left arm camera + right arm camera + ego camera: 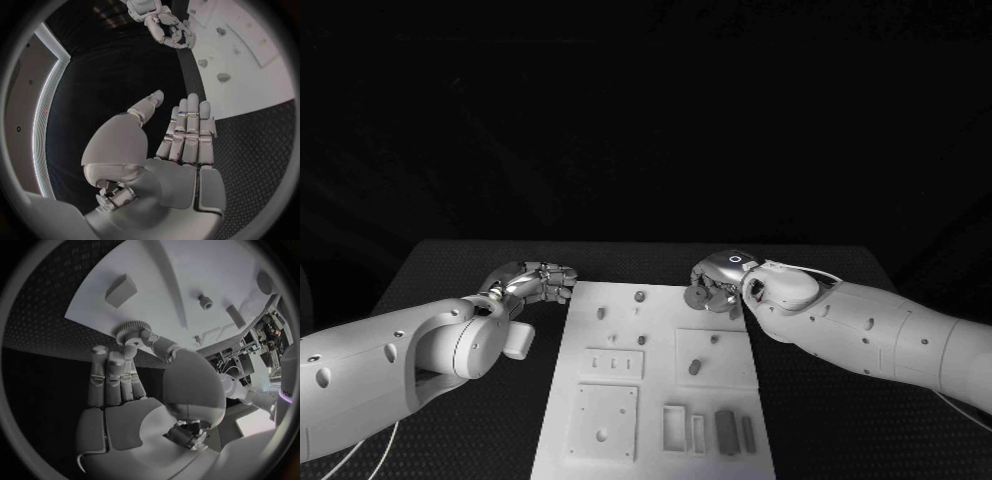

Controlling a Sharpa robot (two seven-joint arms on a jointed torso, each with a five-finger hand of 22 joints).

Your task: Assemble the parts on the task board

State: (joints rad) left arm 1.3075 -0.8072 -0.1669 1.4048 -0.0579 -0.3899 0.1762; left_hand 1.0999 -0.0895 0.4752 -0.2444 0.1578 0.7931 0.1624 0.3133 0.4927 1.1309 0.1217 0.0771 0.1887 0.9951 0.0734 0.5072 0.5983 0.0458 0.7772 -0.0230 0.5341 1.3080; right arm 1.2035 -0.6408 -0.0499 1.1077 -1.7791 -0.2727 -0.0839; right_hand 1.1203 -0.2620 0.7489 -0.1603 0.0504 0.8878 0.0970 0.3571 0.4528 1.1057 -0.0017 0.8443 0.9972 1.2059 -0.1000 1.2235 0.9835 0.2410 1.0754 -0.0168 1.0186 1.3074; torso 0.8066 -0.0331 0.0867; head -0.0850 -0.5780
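The white task board (661, 335) lies in the middle of the black table. My right hand (720, 283) hovers over the board's far right edge and pinches a small round toothed gear (129, 333) between thumb and fingers; in the head view the gear (695, 296) shows as a dark disc just under the hand. My left hand (531, 283) is beside the board's far left corner, off the board, holding nothing. In the left wrist view its fingers (187, 132) lie straight and side by side. Small grey parts (638, 296) (695, 367) lie on the board.
Near the board's front edge are several rectangular pockets and two dark bars (726, 428). A block (120, 290) and a short peg (205, 301) stand on the board close to my right hand. Ribbed black matting (819, 420) flanks the board.
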